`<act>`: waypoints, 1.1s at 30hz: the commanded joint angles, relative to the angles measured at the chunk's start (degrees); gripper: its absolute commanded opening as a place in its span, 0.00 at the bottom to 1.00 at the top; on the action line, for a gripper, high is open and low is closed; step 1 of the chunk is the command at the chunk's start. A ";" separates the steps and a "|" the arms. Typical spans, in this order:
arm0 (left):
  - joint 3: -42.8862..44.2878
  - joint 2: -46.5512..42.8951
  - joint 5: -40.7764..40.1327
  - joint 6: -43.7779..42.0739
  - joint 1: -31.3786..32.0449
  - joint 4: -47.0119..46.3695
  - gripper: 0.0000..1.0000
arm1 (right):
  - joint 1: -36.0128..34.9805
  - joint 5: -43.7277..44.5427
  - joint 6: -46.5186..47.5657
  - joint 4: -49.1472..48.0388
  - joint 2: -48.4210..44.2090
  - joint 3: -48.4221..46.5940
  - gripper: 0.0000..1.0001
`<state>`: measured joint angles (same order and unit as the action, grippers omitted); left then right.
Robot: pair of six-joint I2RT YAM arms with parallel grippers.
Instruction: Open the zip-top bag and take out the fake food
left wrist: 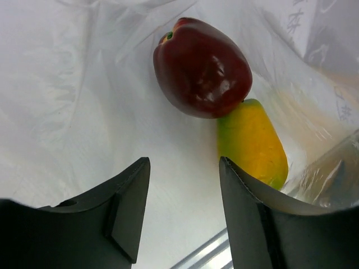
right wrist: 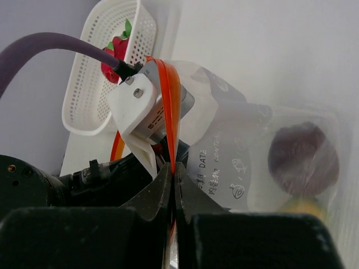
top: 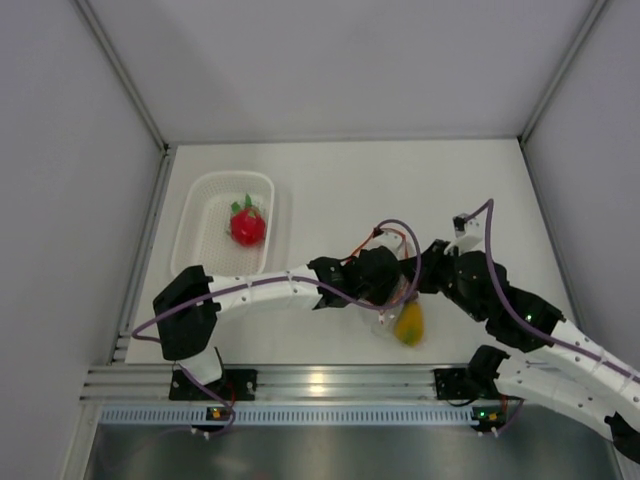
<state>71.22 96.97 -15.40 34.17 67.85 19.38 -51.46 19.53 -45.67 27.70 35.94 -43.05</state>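
Observation:
The clear zip-top bag (top: pixel 392 318) lies near the front middle of the table, and my left gripper (left wrist: pixel 184 163) reaches into its mouth. Its fingers stand open with nothing between them. Just ahead of them inside the bag lie a dark maroon fake fruit (left wrist: pixel 202 67) and a yellow-orange one (left wrist: pixel 253 144), touching each other. My right gripper (right wrist: pixel 174 171) is shut on the bag's orange zip strip (right wrist: pixel 171 95), holding the mouth up. Through the bag wall (right wrist: pixel 247 145) the maroon fruit (right wrist: pixel 303 159) shows. A red fake fruit with green leaves (top: pixel 247 226) sits in the basket.
A white perforated basket (top: pixel 205 205) stands at the back left of the table. Grey walls close in the left, back and right sides. An aluminium rail (top: pixel 320 385) runs along the near edge between the two arm bases.

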 commanded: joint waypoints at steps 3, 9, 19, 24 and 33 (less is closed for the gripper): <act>3.48 -1.70 3.00 2.04 -0.62 5.94 0.58 | -1.27 1.47 -4.16 1.30 -0.17 -0.73 0.00; 8.83 5.59 9.15 5.28 -0.79 5.67 0.55 | -1.27 5.77 -4.96 4.37 -4.04 1.30 0.00; 13.23 13.94 10.56 11.26 -0.53 1.45 0.68 | -1.27 7.71 -4.78 8.59 -8.25 5.34 0.00; 13.50 16.14 9.59 12.85 -0.27 0.14 0.78 | -1.27 7.63 -3.55 9.74 -8.70 5.78 0.00; 12.19 18.96 5.30 16.62 0.26 -9.79 0.86 | -1.36 6.57 -2.14 11.40 -9.31 7.19 0.00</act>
<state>83.33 115.50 -6.92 48.03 67.92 17.39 -52.12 26.33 -49.04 37.67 27.66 -35.68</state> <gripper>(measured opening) 0.863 0.006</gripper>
